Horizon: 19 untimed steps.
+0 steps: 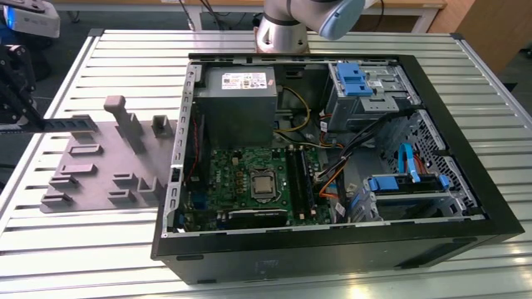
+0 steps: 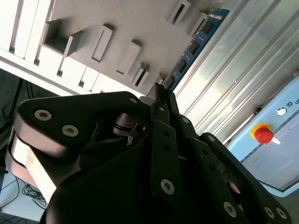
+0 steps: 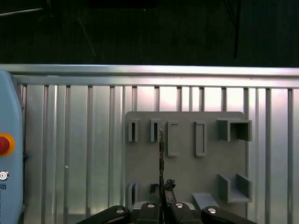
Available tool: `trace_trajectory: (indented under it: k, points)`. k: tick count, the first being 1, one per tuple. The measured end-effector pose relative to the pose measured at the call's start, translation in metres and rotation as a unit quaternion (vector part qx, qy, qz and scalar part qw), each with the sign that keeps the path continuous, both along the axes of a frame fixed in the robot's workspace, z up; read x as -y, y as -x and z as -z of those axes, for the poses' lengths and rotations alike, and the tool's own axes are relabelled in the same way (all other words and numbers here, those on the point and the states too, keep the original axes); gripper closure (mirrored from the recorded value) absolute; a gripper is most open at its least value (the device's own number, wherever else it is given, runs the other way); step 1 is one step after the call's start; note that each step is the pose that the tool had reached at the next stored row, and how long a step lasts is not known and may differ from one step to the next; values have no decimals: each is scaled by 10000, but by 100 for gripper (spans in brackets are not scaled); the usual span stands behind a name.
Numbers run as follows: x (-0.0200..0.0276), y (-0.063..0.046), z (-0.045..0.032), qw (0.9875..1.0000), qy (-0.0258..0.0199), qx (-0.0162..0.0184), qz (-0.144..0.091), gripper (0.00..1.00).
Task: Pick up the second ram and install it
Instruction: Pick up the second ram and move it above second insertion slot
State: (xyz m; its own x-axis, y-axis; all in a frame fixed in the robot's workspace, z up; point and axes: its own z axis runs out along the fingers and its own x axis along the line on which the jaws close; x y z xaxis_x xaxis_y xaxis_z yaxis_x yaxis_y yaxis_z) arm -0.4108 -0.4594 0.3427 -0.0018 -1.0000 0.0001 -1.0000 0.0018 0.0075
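Pinched edge-on between the closed fingers of the gripper (image 3: 162,187): the second ram (image 3: 161,154), poised over the grey tray (image 3: 187,177) near its slotted edge. Stands well apart from the open computer case (image 1: 332,255), with bare slatted table (image 1: 108,56) around.

The second ram (image 2: 193,45) is blue with dark chips; the end effector (image 2: 161,93) is black. The tray (image 3: 187,175) is plain grey, the bench (image 1: 83,249) ribbed silver.
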Motion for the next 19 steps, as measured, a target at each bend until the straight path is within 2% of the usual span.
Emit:
trace_trajectory:
  k: [19]
  points:
    - [0,0,-345,10000,0,0,0,86]
